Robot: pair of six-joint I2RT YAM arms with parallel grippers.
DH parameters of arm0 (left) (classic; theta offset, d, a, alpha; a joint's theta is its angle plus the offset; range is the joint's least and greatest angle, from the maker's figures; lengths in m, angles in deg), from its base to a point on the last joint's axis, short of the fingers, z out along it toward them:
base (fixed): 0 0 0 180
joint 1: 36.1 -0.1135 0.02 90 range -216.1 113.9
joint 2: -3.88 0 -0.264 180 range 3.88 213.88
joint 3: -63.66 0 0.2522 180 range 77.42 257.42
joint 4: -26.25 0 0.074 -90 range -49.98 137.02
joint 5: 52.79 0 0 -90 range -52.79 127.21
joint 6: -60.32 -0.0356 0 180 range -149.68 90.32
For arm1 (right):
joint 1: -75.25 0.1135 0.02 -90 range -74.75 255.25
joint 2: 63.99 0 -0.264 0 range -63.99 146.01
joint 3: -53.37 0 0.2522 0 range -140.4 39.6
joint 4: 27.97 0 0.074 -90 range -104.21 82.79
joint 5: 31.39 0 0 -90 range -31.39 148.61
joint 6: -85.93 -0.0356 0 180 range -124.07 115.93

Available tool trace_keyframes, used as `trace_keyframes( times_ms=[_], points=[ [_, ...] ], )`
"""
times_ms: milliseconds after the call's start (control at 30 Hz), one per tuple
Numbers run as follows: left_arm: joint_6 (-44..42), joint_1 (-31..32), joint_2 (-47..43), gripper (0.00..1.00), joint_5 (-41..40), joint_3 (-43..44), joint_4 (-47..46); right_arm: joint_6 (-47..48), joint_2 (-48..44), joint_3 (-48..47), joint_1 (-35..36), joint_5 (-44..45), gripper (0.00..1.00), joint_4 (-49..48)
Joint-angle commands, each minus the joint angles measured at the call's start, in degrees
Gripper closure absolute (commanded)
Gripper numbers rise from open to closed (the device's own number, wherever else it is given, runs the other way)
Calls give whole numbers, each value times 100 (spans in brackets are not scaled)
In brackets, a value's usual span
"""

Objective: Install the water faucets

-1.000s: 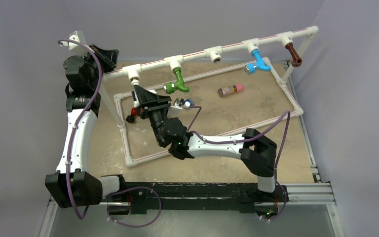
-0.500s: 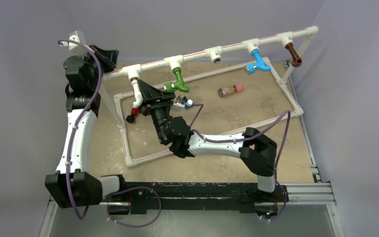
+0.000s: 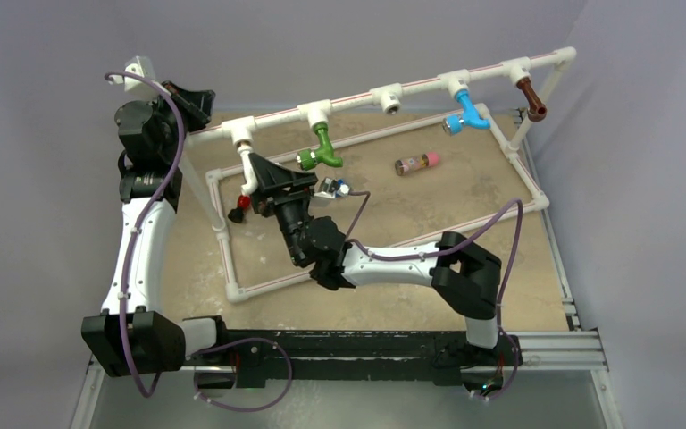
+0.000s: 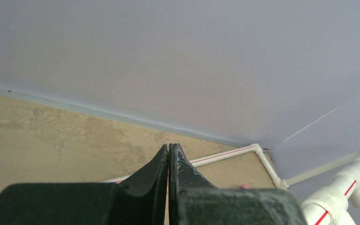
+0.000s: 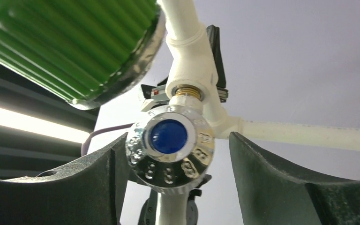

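Observation:
A white faucet [image 3: 248,174] hangs from the leftmost T-fitting [image 3: 240,134] of the pipe frame. My right gripper [image 3: 266,176] is open beside it. In the right wrist view its chrome knob with a blue centre [image 5: 169,147] sits between my open fingers [image 5: 258,173], close to the left one and apart from the right one. The green faucet [image 3: 323,148], blue faucet [image 3: 466,113] and brown faucet [image 3: 530,96] hang on other fittings. The green knob [image 5: 70,42] fills the upper left of the right wrist view. My left gripper [image 4: 168,149] is shut and empty, raised at the far left [image 3: 192,96].
One fitting [image 3: 389,98] between the green and blue faucets holds no faucet. A small pink bottle [image 3: 417,163] lies on the tan mat inside the frame's base rectangle [image 3: 384,243]. Walls stand close behind and to the right.
My right gripper has shifted slightly around the white faucet, uncovering more of its body in the top view. The left arm has not moved.

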Motion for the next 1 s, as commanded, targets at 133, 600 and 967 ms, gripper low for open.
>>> trace_keyframes(
  times_ms=[133, 600, 967],
  points=[
    [-46, 44, 344, 100, 626, -654, 2319, 941, -442, 528, 109, -61, 18, -782],
    [-67, 26, 352, 100, 495, -645, 2346, 1926, -974, 1237, 109, -689, 16, -1600],
    [-62, -43, 388, 100, 574, -633, 2337, 2383, -1596, 1857, 108, -1071, 17, -1101]
  ],
)
